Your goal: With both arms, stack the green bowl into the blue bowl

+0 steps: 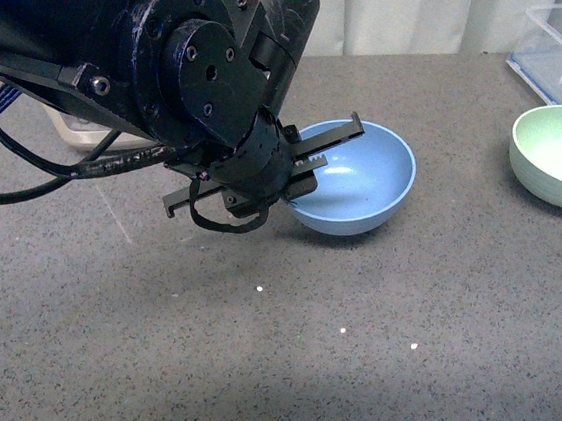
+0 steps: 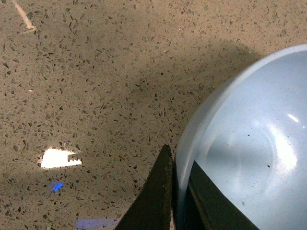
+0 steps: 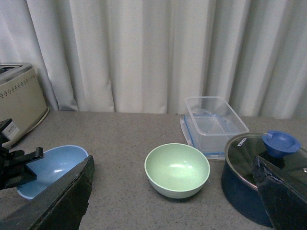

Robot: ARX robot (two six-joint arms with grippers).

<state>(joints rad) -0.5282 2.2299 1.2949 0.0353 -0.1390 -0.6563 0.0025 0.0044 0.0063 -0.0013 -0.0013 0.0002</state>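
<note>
The blue bowl [image 1: 359, 187] sits tilted at mid-table in the front view. My left gripper [image 1: 291, 164] is shut on its near-left rim, one finger inside and one outside, as the left wrist view [image 2: 178, 191] shows on the blue bowl [image 2: 249, 143]. The green bowl [image 1: 559, 156] stands upright at the right edge, apart from the blue one. In the right wrist view the green bowl [image 3: 177, 169] lies ahead between my right gripper's open fingers [image 3: 62, 201], some way off; the gripper [image 3: 175, 203] is empty. The blue bowl [image 3: 50, 167] shows there too.
A clear plastic container [image 3: 213, 123] stands behind the green bowl. A dark blue pot with a glass lid [image 3: 261, 172] is beside the right gripper. A cream toaster [image 3: 17, 100] stands at the back left. White curtains close off the far side of the grey speckled table [image 1: 278, 372].
</note>
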